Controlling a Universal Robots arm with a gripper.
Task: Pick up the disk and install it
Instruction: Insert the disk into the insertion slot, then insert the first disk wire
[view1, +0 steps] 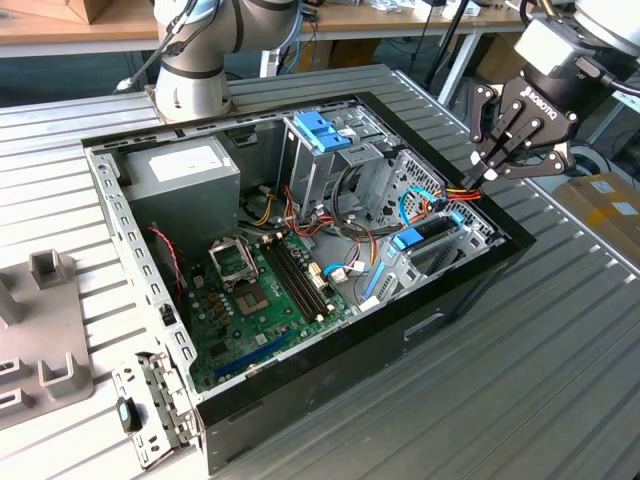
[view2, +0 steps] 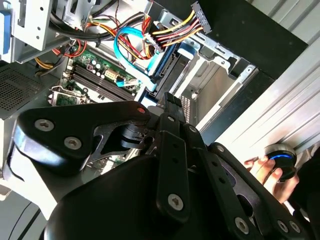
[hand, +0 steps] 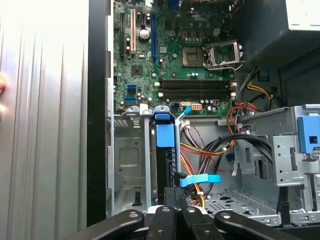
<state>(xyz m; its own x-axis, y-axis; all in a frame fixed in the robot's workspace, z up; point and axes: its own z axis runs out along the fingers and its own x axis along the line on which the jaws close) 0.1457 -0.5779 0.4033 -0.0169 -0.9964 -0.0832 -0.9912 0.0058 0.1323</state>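
Ribbed metal worktop (view1: 560, 380) carrying an open computer case (view1: 330, 385). The gripper (view1: 472, 181) hangs just above one corner of the case, its fingers (hand: 170, 197) drawn fully together with nothing between them. The disk (hand: 165, 137), blue carrier frame showing, stands on edge in a metal bay inside that corner of the case, close beneath the gripper.

The arm (view1: 195, 70) rises from its base and arches over to the exterior view's right, where the gripper (view1: 472, 178) hangs angled downward, fingers pressed together.
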